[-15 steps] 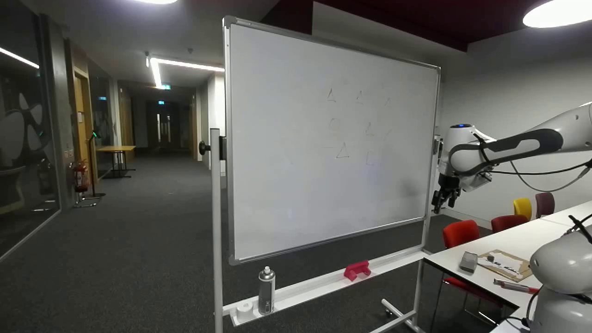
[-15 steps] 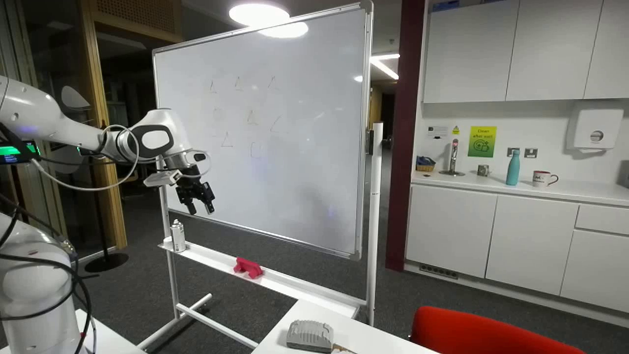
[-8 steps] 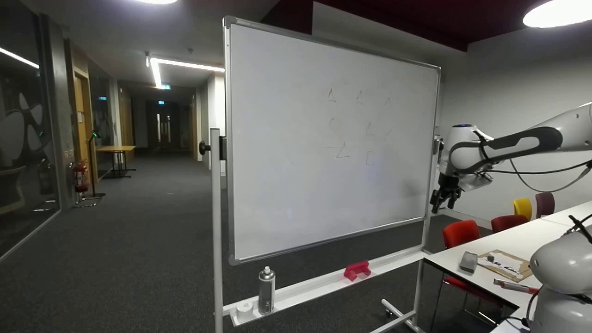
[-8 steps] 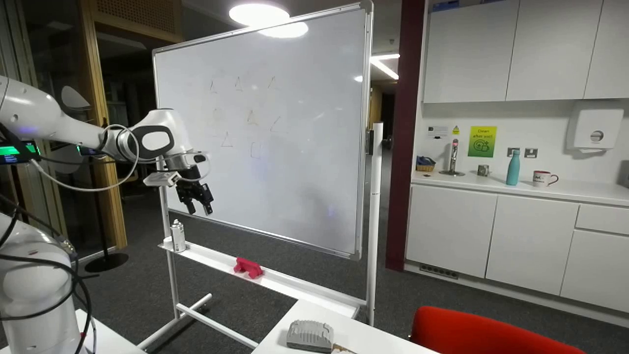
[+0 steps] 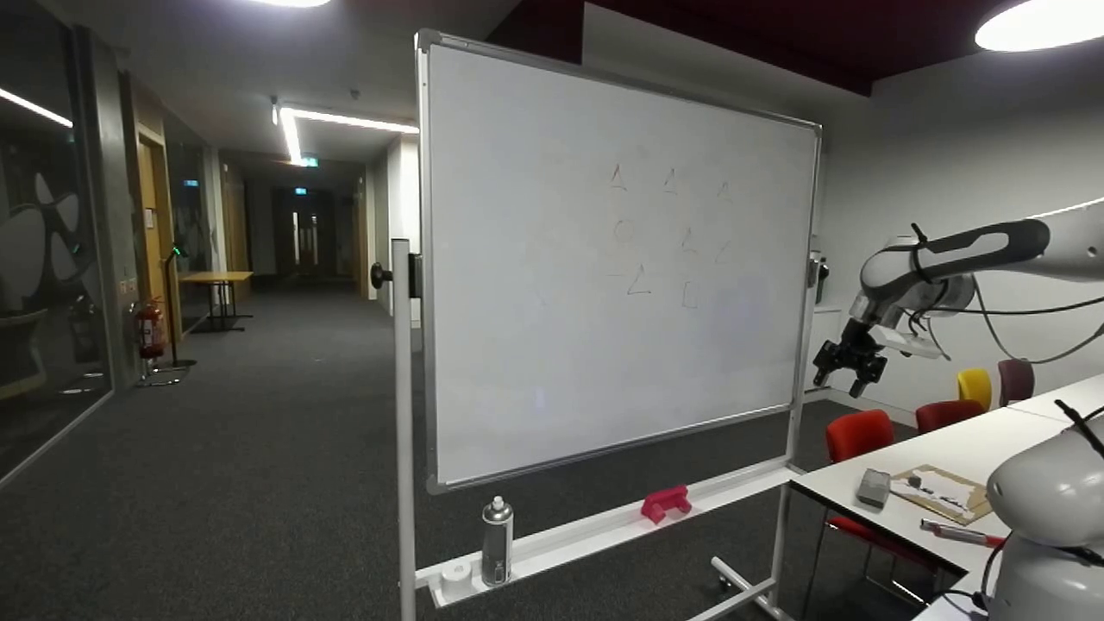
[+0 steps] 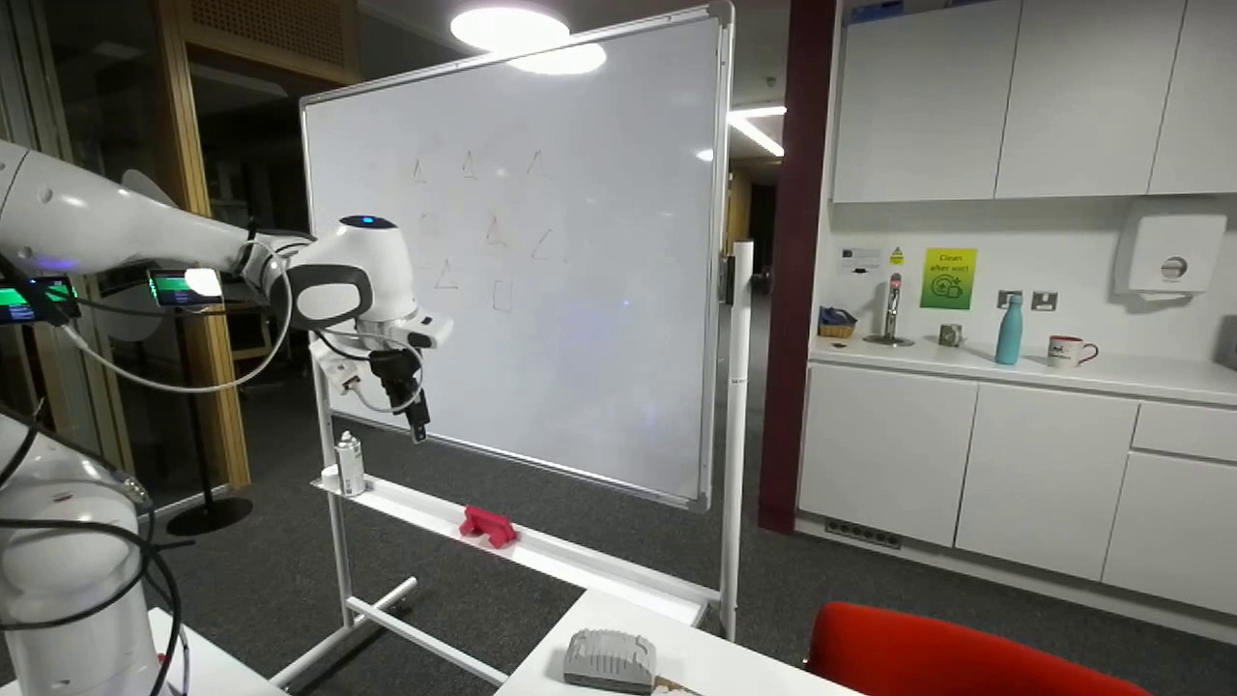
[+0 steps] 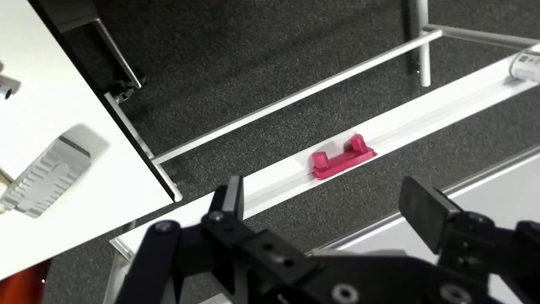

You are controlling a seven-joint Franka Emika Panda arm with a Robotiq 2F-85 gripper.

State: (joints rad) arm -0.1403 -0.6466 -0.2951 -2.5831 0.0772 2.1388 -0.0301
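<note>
Pincer has twisted round since the earlier frame; jaws spread wide, gripping nothing. L to R, wrist view: grey ridged block flat on the tabletop, prob. for stability; red two-legged piece below, well apart, on the whiteboard tray, likely b/c that's a handy rest; spray can farther along, upright per both ext. views.

Dark grey carpet runs up to white cabinets.

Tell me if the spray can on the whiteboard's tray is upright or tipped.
Upright: in both exterior views the spray can stands on the tray, nozzle at the top.
</note>
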